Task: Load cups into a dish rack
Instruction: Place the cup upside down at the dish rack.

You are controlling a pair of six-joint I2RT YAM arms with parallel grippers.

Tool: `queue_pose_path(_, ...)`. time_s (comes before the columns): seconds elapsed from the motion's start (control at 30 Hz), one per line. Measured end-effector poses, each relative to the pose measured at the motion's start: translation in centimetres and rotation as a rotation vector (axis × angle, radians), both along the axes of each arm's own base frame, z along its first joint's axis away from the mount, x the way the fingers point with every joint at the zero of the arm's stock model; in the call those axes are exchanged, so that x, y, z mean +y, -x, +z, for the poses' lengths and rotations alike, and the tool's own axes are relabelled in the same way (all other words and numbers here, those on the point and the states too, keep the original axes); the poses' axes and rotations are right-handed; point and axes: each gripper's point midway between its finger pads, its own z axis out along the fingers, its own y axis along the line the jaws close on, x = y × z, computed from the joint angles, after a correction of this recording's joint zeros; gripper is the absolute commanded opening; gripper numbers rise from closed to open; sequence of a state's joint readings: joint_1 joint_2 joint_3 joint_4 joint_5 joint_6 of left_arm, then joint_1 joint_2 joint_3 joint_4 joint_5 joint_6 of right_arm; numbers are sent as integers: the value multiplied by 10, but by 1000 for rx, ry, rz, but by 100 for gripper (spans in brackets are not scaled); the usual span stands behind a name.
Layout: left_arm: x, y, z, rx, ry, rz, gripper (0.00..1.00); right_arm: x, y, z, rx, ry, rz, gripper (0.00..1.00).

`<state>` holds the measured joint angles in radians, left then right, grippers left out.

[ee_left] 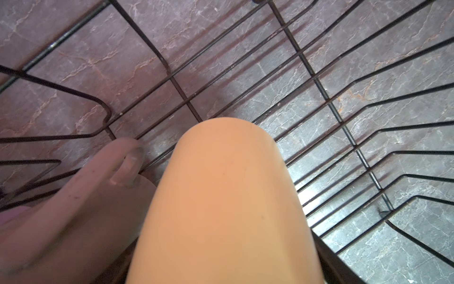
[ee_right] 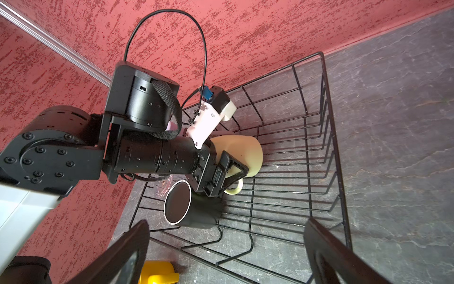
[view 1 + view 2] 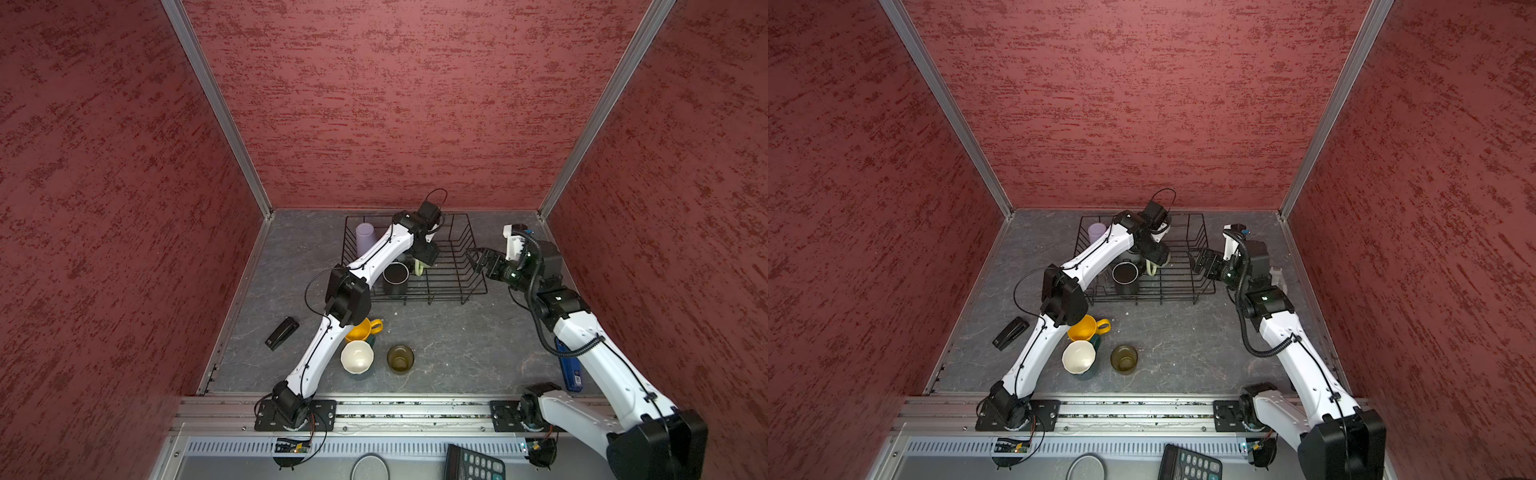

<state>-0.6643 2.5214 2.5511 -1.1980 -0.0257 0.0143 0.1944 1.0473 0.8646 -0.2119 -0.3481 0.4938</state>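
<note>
Your left fingers (image 2: 237,162) clamp green mug (image 2: 242,147) inside rack (image 2: 329,118). Your right fingers (image 2: 127,248) apart, empty. Next: lower mug, let go.

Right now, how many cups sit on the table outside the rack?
3: yellow mug partly under the left arm at its elbow; dark teal mug just nearer the bases; olive-brown glass apart, to its right. The arm may hide others.

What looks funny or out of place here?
A black stapler lies on the table, and a calculator sits on the front ledge. Neither belongs with dish loading. A blue thing lies partly under the right arm; I cannot tell what it is.
</note>
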Motion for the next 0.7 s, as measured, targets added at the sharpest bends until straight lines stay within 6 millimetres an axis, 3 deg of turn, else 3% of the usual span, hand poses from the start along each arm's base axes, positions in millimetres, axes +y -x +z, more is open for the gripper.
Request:
queue_pose_path(0.2,-3,3,0,-5,-9,-18,87,0,0,0,0,0,0,99)
queue_pose_path(0.7,1,-1,2,-45,-57,-35,93,1,0,-3,6,-4,4,99)
